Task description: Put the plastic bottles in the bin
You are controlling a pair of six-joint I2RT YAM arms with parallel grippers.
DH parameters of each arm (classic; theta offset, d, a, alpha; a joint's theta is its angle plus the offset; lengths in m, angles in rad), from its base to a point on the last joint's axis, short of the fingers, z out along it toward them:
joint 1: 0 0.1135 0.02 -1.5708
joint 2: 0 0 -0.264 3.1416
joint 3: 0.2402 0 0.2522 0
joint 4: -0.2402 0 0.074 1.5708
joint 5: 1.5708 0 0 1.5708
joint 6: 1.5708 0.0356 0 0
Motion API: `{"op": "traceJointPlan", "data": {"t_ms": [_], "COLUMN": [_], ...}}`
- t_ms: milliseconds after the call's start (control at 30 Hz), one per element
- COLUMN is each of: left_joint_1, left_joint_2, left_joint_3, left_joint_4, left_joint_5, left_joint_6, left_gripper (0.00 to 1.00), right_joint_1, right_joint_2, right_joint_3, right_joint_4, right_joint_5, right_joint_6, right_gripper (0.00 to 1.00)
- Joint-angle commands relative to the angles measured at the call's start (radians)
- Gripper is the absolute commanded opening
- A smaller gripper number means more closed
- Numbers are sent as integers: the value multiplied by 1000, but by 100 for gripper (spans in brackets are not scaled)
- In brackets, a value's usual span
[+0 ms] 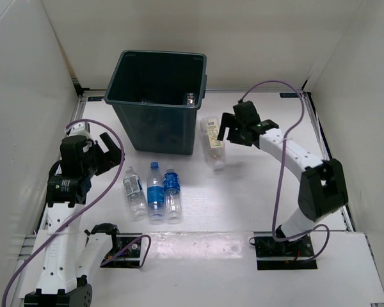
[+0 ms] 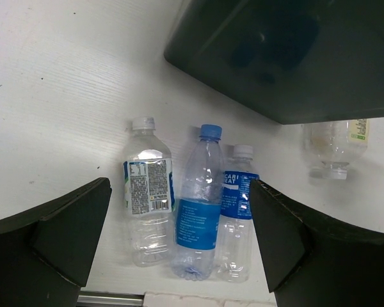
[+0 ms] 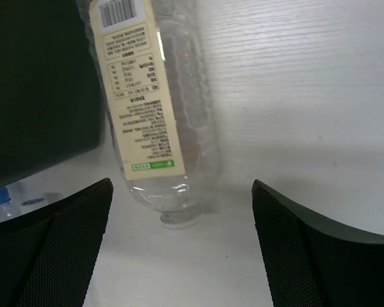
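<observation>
Currently you have one clear bottle (image 1: 191, 98) in the green bin (image 1: 155, 131), four lying outside; left gripper (image 1: 110, 150) and right gripper (image 1: 233, 133) both gape empty.

White table (image 1: 256, 192), plain white walls (image 1: 25, 77) around, bright even light.

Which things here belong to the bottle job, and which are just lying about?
Job: bin; bottle inside it; cream-label bottle beside the bin; row of three: left bottle, blue-capped bottle, right bottle.
Just there: purple cable; black base plate.
</observation>
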Motion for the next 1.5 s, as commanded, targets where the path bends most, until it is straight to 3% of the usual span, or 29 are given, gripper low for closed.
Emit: {"op": "traceJointPlan", "data": {"t_ms": [0, 67, 267, 767, 833, 900, 1067, 1133, 1233, 1300, 1467], "left_joint_1": [7, 7, 7, 41, 42, 47, 47, 50, 53, 56, 62], "left_joint_2": [-8, -14, -17, -2, -3, -9, -6, -3, 0, -2, 10], "left_joint_3": [-6, -4, -7, -13, -16, -18, -21, -21, -20, -20, -21], "left_joint_4": [23, 22, 28, 36, 37, 39, 40, 40, 40, 43, 43], "left_joint_5": [22, 22, 27, 59, 62, 62, 67, 70, 71, 71, 80], "left_joint_6": [7, 8, 8, 4, 1, 1, -1, 1, -1, -4, -3], "left_gripper": [100, 100, 100, 100, 100, 100, 100, 100, 100, 100, 100], "right_joint_1": [-3, -7, 20, 83, 83, 88, 89, 95, 106, 118, 145], "right_joint_2": [50, 116, 261, 510, 526, 529, 483, 457, 427, 400, 264], "right_joint_3": [95, 121, 227, 477, 490, 473, 367, 349, 283, 257, 117], "right_joint_4": [44, 53, 12, -279, -312, -315, -263, -251, -238, -217, -163], "right_joint_5": [-43, -126, -137, -22, -24, -36, -41, -36, -21, -16, 87], "right_joint_6": [-28, -25, -35, 44, 57, 68, 114, 133, 159, 185, 290], "right_gripper": [90, 90, 90, 90, 82, 62, 59, 47, 36, 35, 15]}}
